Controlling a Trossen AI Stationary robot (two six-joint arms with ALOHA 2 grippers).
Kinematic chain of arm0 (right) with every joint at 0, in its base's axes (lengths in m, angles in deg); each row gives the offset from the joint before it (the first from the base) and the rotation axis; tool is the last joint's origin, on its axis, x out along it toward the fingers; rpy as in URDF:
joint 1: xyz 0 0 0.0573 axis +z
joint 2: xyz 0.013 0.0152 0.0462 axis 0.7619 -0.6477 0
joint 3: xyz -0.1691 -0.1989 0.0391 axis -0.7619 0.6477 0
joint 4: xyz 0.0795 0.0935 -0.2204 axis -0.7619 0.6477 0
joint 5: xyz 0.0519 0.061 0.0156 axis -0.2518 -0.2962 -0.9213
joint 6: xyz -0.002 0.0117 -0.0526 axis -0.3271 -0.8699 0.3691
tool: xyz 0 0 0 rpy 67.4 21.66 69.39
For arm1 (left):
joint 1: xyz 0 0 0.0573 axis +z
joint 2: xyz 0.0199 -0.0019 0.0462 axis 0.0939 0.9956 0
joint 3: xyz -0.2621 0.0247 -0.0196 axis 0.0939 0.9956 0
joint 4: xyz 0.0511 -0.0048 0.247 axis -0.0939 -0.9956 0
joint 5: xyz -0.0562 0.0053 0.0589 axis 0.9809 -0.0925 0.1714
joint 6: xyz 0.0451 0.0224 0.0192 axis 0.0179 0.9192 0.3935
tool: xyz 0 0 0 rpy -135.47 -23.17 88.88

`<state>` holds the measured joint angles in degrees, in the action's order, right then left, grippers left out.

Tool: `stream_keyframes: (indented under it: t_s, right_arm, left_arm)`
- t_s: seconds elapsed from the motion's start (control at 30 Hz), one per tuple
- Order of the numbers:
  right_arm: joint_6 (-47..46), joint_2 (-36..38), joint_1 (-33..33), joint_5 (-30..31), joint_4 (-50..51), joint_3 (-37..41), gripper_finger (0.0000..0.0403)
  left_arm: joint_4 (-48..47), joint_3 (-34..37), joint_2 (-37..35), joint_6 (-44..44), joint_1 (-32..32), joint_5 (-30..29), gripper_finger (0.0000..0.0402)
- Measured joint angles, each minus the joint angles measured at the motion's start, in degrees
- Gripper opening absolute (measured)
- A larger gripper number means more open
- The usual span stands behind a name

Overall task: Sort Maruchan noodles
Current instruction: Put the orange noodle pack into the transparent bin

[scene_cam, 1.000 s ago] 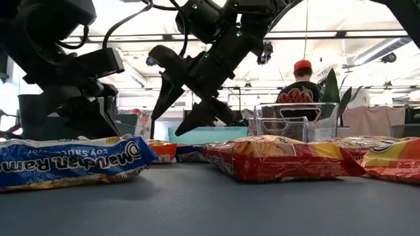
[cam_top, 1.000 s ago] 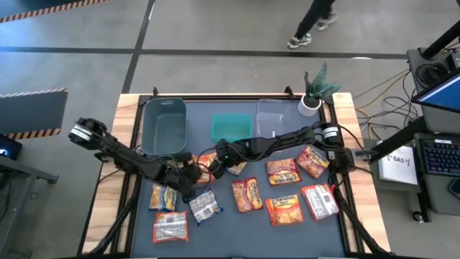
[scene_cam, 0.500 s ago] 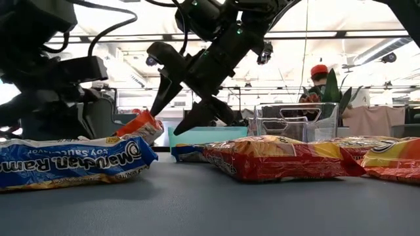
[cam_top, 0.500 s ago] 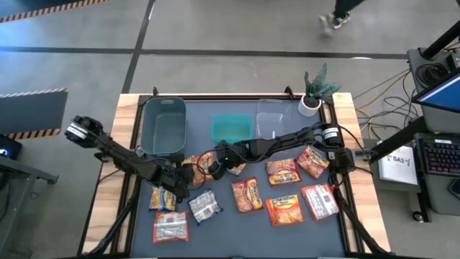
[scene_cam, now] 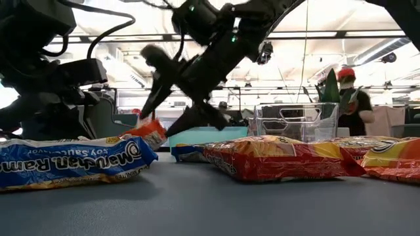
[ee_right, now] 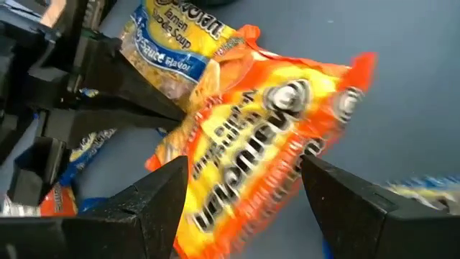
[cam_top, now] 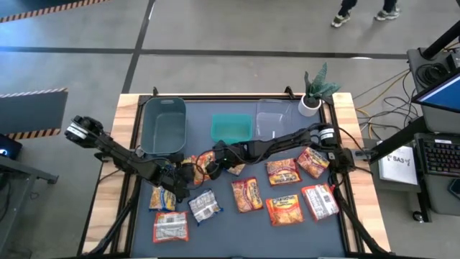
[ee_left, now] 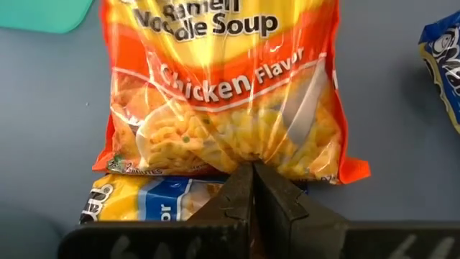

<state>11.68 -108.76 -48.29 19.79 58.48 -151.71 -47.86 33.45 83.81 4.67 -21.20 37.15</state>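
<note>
My left gripper (cam_top: 183,175) is shut on an orange chicken-flavour Maruchan packet (ee_left: 223,93), seen raised and tilted in the low view (scene_cam: 147,129). My right gripper (ee_right: 255,205) is open. Its two fingers stand on either side of that same packet (ee_right: 266,144), coming from the table's right (cam_top: 214,160); I cannot tell whether they touch it. A yellow-and-blue packet (ee_left: 144,205) lies flat on the table under the held one. Several more packets lie flat on the dark mat, among them an orange one (cam_top: 246,194) and a red-and-white one (cam_top: 320,201). My left gripper pinches the orange packet by its sealed short edge (ee_left: 248,160) between the two shut fingers, coming steeply down from the table's left. The held end is raised and the packet tilts above the yellow-and-blue one. Whether its far end rests on anything, I cannot tell.
Three bins stand along the far edge: grey (cam_top: 164,126), teal (cam_top: 231,127) and clear (cam_top: 275,119). A potted plant (cam_top: 313,90) is at the far right corner. A blue packet (scene_cam: 65,164) and an orange one (scene_cam: 275,157) lie near the low camera. People walk beyond the table.
My left gripper has stayed shut on the orange packet, drawing back slightly toward the left edge. My right gripper, staying open, has hardly moved, and its fingers still stand on either side of that packet.
</note>
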Motion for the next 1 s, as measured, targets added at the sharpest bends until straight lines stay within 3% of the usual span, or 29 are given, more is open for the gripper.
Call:
stream_keyframes:
  t_s: [0.3,0.57,0.8,1.0]
  right_arm:
    - [0.27,-1.48,-0.28,-0.05,-0.93,-0.42,0.0259]
    - [2.61,1.80,-0.28,-0.01,2.40,-0.45,0.0258]
    - [2.81,2.47,-0.26,-0.01,4.33,-0.45,0.0258]
    - [2.86,2.47,-0.24,-0.02,5.01,-0.45,0.0258]
  left_arm:
    - [0.58,0.15,1.19,-0.89,-0.28,-0.30,0.0000]
    - [-0.71,-1.24,-3.52,3.80,-0.50,1.71,0.0000]
    - [0.75,-1.36,-5.61,4.62,-0.48,-2.92,0.0000]
    - [4.76,-0.26,-1.87,5.40,-0.35,-5.78,0.0000]
